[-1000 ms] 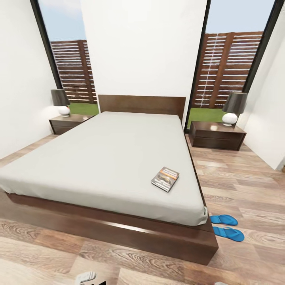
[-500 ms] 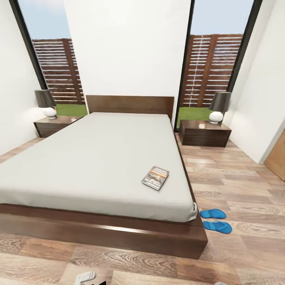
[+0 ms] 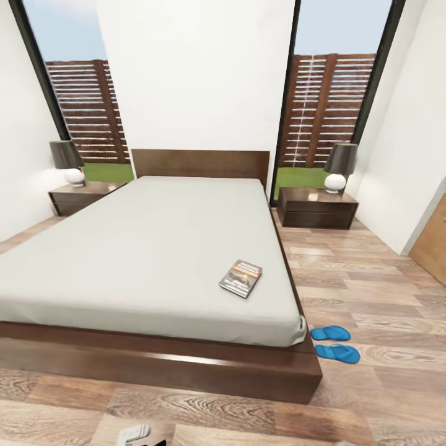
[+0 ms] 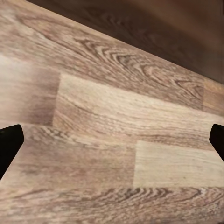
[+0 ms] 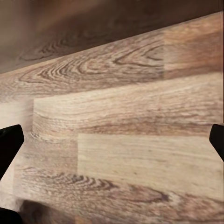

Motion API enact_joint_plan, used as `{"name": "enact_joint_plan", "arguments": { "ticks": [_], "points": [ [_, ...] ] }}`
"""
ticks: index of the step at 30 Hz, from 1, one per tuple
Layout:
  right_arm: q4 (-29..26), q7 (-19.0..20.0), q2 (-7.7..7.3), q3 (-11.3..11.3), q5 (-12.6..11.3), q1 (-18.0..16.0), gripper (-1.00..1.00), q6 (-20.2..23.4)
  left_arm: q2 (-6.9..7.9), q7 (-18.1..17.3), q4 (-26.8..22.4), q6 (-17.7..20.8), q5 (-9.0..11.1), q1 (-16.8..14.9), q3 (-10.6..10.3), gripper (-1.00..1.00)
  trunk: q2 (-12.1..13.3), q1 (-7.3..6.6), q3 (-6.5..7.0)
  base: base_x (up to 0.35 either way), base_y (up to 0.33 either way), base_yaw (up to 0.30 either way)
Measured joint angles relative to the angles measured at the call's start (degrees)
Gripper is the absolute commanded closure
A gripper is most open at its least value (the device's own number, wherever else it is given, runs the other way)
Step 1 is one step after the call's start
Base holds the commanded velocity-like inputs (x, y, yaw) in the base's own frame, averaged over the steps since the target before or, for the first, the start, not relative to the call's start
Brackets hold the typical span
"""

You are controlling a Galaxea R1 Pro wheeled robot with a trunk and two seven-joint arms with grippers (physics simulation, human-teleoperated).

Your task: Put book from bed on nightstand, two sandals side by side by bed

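Observation:
The book [image 3: 241,278] lies flat on the light-grey mattress of the bed [image 3: 148,248], near its right edge and toward the foot. Two blue sandals [image 3: 330,333] [image 3: 337,353] lie on the wood floor by the bed's right foot corner, close together and roughly parallel. One nightstand [image 3: 80,197] stands left of the headboard and another nightstand [image 3: 316,207] right of it. My left gripper [image 4: 112,140] is open over floor planks, its dark fingertips [image 4: 9,144] wide apart. Over the floor too, my right gripper [image 5: 112,144] is open with nothing between its fingers.
A dark-shaded lamp [image 3: 66,161] sits on the left nightstand, and a matching lamp [image 3: 341,166] on the right one. A wooden door [image 3: 433,241] is at the right wall. A strip of wood floor [image 3: 371,279] runs along the bed's right side.
The head view has swung right, so the whole room sits further left in the picture. Book, sandals and nightstands have not moved in the room.

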Motion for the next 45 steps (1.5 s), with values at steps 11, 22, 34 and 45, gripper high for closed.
{"name": "enact_joint_plan", "arguments": {
  "ticks": [11,22,34,45],
  "points": [
    [0.0,0.1,0.01,0.0,-0.1,0.0,-1.0,0.0,0.0,0.1,-0.1,0.0,0.0,0.0,0.0,-1.0,0.0,0.0,0.14,0.0,0.0,-0.099],
    [0.0,0.1,0.0,0.0,-0.1,0.0,-1.0,0.0,0.0,0.1,-0.1,0.0,0.0,0.0,0.0,-1.0,3.2,-1.75,1.58,0.0,0.0,-0.001],
    [0.1,0.0,0.03,0.0,-0.4,0.0,-1.0,0.0,0.0,0.1,-0.1,0.0,0.0,0.0,0.0,-1.0,8.0,-4.39,3.73,0.0,0.0,0.0],
    [0.1,0.0,0.03,0.0,-0.5,0.0,-1.0,0.0,0.0,0.2,0.0,0.1,0.0,0.0,0.0,-1.0,12.4,-6.8,5.71,0.0,0.0,0.0]
  ]
}}
